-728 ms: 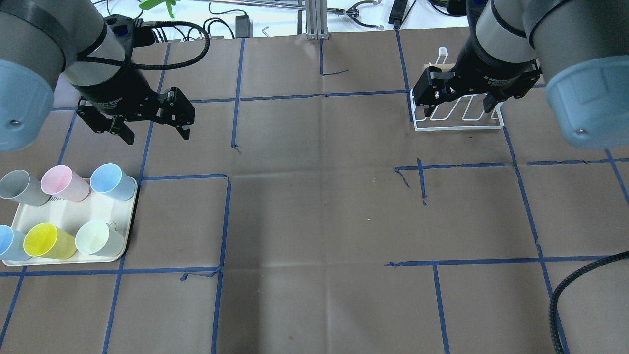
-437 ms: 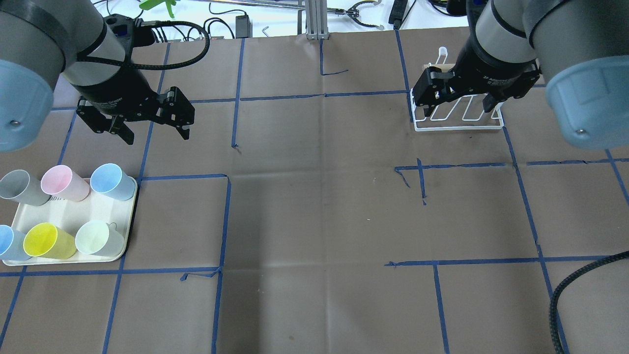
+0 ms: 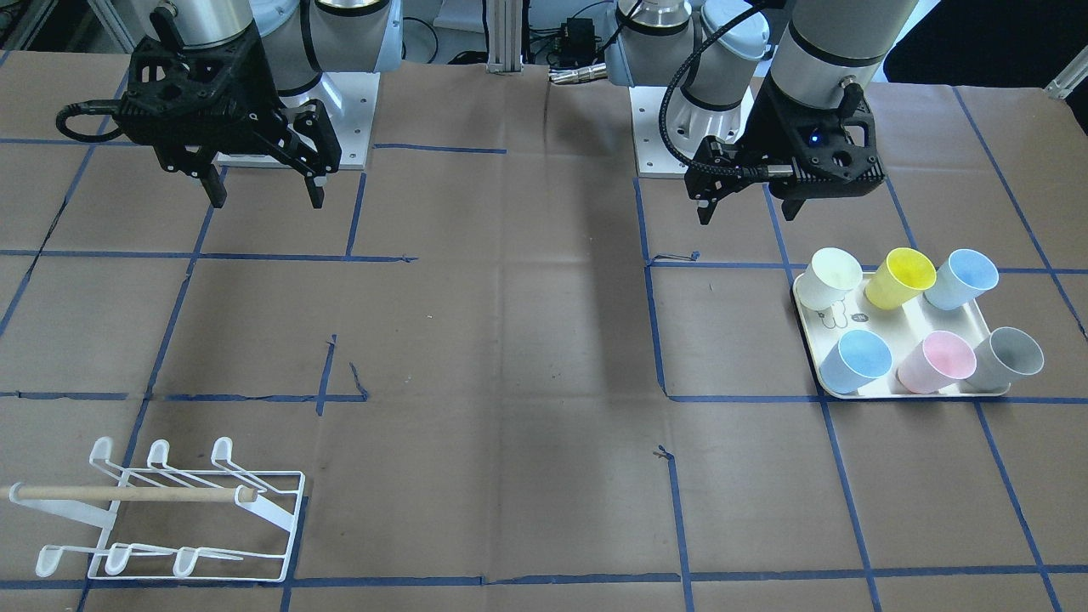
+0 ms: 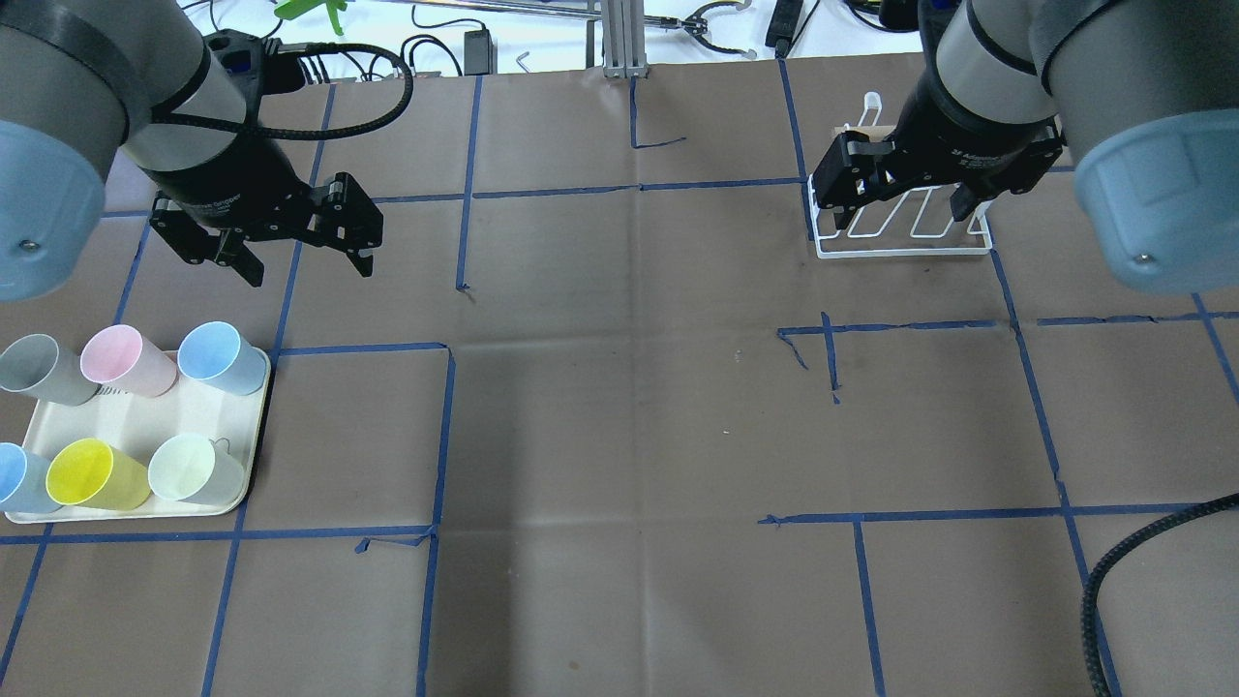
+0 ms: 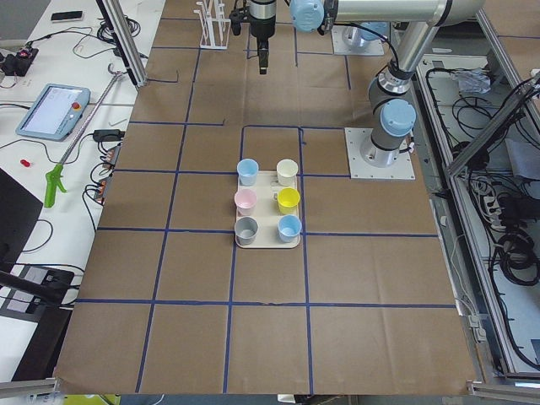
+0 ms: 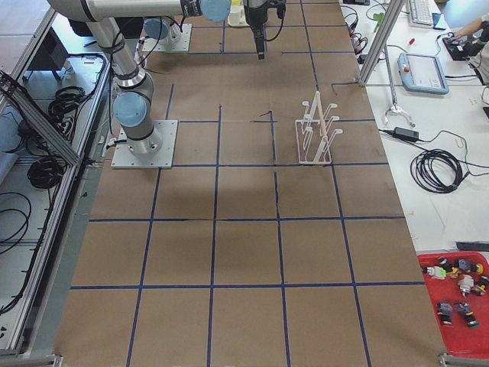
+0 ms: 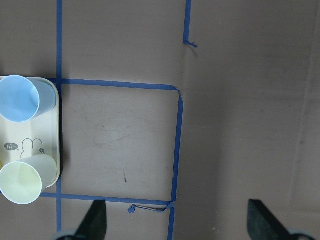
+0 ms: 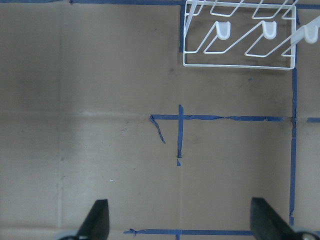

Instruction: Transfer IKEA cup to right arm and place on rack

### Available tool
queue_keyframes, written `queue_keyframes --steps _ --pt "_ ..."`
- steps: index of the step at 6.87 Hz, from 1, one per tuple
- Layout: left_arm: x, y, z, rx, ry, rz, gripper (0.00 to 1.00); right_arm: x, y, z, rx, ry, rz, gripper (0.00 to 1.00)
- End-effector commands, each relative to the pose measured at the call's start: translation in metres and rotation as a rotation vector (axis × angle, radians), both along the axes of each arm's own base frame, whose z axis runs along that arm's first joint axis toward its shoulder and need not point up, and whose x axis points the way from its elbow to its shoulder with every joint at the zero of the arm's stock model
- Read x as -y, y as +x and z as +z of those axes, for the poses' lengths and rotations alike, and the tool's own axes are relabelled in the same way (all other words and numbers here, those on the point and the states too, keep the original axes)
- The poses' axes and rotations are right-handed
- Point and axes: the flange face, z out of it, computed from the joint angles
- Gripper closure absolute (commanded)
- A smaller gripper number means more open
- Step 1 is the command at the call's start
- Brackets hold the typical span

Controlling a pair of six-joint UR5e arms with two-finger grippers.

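Several pastel cups stand on a cream tray (image 4: 145,416) at the table's left: grey (image 4: 39,368), pink (image 4: 121,358), blue (image 4: 218,356), yellow (image 4: 92,474), pale green (image 4: 189,469) and a second blue one at the edge. My left gripper (image 4: 310,271) hangs open and empty above the table to the right of the tray; it also shows in the front view (image 3: 746,214). The white wire rack (image 4: 900,254) with its wooden dowel (image 3: 127,493) stands at the far right. My right gripper (image 4: 895,205) hangs open and empty over the table, well short of the rack.
Blue tape lines divide the brown paper table. A black cable (image 4: 1113,581) loops in at the near right. Cables and tools lie past the far edge. The left wrist view shows the blue cup (image 7: 20,98) and the pale green cup (image 7: 22,180).
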Motion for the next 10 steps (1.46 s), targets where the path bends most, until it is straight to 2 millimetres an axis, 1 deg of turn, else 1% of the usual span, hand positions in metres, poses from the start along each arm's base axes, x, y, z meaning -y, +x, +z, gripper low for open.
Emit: queue_keyframes --steps 1,4,5,6,7,9,10 --pt "-0.002 0.0 -0.001 0.004 0.003 -0.004 0.0 0.0 0.0 0.0 0.001 0.0 0.0 0.0" --pt "-0.006 -0.001 0.001 -0.003 -0.004 -0.01 0.0 -0.001 0.001 0.002 0.002 -0.004 0.0 0.0" --pt "-0.004 0.009 0.0 0.003 -0.002 -0.003 0.0 -0.001 0.001 0.002 0.002 -0.004 0.0 0.0" --pt "-0.001 0.03 0.002 0.004 -0.004 -0.048 0.0 -0.001 0.001 0.002 0.002 -0.007 0.0 0.0" --pt "0.006 0.073 -0.001 0.006 0.006 -0.024 0.0 -0.001 0.001 0.003 0.002 -0.009 0.0 0.0" --pt "0.007 0.17 -0.003 0.008 0.017 -0.059 0.0 0.0 0.001 0.004 0.002 -0.012 0.0 0.0" --pt "0.005 0.196 -0.006 0.003 0.023 -0.061 0.0 0.0 0.001 0.003 0.002 -0.01 0.002 0.0"
